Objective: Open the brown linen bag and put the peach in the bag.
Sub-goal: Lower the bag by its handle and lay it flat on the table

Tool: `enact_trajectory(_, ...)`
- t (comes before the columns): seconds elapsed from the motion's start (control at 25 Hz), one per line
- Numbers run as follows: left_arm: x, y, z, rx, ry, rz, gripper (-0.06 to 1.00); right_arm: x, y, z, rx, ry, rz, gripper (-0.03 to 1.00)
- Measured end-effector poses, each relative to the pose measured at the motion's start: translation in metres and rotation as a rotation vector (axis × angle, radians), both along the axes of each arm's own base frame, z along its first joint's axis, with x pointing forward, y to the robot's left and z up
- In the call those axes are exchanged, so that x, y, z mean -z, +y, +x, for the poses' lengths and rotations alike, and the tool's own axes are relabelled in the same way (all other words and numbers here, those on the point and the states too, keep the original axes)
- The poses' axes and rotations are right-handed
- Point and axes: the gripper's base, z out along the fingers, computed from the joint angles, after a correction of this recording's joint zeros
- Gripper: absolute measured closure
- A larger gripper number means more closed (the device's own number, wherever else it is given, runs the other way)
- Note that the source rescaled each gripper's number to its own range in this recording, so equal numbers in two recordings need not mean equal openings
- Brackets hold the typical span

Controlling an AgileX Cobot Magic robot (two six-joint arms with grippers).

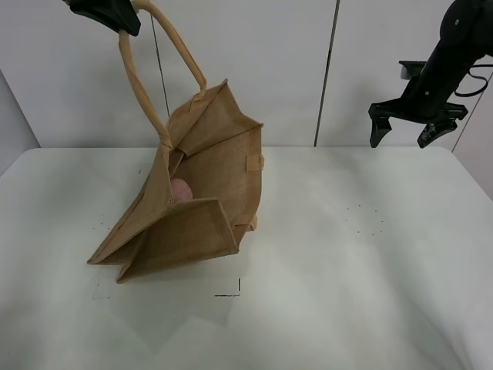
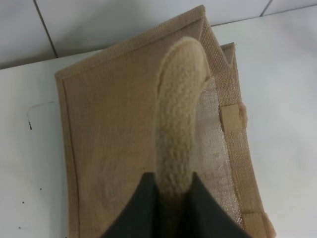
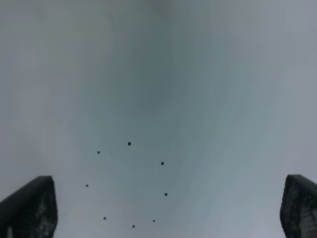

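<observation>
The brown linen bag [image 1: 202, 185] hangs tilted on the white table [image 1: 347, 262], its mouth open toward the camera. My left gripper [image 1: 127, 17] is shut on one beige loop handle [image 1: 139, 85] and holds it up at the top left. The wrist view shows the handle [image 2: 179, 114] pinched between the dark fingers [image 2: 141, 208], with the bag [image 2: 114, 134] below. The peach [image 1: 181, 190] shows as a pink round shape inside the bag. My right gripper [image 1: 408, 132] is open and empty, raised above the table's far right; its fingertips [image 3: 29, 208] stand wide apart.
A second handle [image 1: 185, 54] arcs up beside the held one. A ring of small black dots [image 1: 363, 220] marks the table right of the bag, and shows in the right wrist view [image 3: 130, 184]. A white wall [image 1: 293, 69] stands behind.
</observation>
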Motion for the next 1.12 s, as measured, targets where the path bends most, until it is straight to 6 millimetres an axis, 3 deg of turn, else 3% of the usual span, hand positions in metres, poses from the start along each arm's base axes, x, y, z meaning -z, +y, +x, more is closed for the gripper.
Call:
enact_trajectory(0.12, 0.000, 0.000, 0.000, 0.000, 0.000, 0.000, 0.94, -0.009, 0.000, -0.017, 0.000, 0.012, -0.004, -0.03)
enact_trajectory(0.28, 0.000, 0.000, 0.000, 0.001, -0.001, 0.002, 0.94, -0.016, 0.000, -0.067, -0.001, 0.081, -0.008, -0.03)
enact_trajectory(0.48, 0.000, 0.000, 0.000, 0.002, -0.001, 0.002, 0.94, -0.024, 0.001, -0.167, -0.017, 0.153, -0.014, -0.03)
enact_trajectory(0.68, 0.000, 0.000, 0.000, 0.002, -0.001, 0.002, 0.94, -0.018, 0.001, -0.265, -0.042, 0.155, -0.030, -0.03)
enact_trajectory(0.92, 0.000, 0.000, 0.000, 0.002, -0.001, 0.002, 0.94, -0.015, 0.001, -0.351, -0.018, -0.108, -0.033, -0.03)
enact_trajectory(1.12, 0.000, 0.000, 0.000, 0.002, -0.001, 0.002, 0.94, -0.007, 0.002, -0.404, -0.005, -0.389, -0.035, -0.03)
